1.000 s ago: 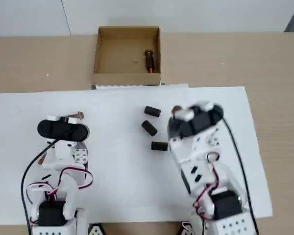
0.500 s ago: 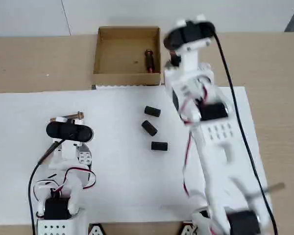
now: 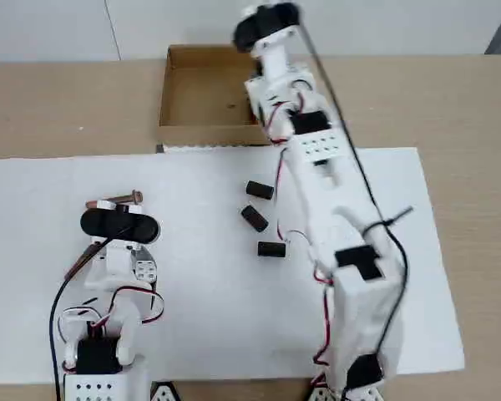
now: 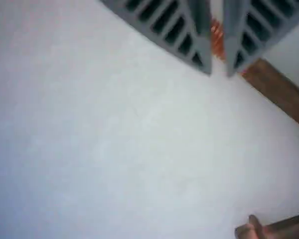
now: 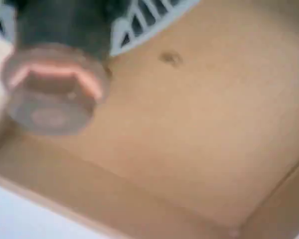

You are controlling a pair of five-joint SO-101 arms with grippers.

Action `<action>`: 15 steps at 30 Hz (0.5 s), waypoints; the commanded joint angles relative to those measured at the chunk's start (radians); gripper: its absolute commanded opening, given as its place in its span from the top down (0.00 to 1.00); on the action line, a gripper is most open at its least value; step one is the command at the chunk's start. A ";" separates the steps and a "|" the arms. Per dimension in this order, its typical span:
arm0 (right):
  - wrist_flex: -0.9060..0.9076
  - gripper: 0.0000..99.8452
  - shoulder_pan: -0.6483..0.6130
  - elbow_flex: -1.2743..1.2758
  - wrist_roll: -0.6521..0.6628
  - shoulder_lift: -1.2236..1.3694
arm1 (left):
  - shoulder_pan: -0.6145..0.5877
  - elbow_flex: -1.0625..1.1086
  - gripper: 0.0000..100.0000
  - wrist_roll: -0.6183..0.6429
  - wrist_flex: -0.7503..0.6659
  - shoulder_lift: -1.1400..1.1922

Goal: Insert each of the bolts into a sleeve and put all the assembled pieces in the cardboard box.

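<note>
Wooden table point(image 3: 67, 92), white sheet point(image 3: 200, 317), pale wall point(image 3: 50, 25)

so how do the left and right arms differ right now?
Pose: the right arm is stretched out over the cardboard box, while the left arm is folded back over the white paper.
Load: the right gripper holds an assembled piece above the box floor, while the left arm sits beside a loose bolt lying on the paper.
Shared: same white build.
</note>
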 commanded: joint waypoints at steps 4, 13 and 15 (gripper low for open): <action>-0.036 1.00 -0.054 -0.233 0.138 0.177 | -0.008 0.008 0.99 -0.002 -0.025 -0.009; 0.004 0.86 -0.073 -0.325 0.192 0.300 | -0.008 0.010 0.99 -0.002 -0.025 -0.009; 0.035 0.81 -0.071 -0.325 0.189 0.302 | -0.008 0.010 0.99 -0.002 -0.025 -0.009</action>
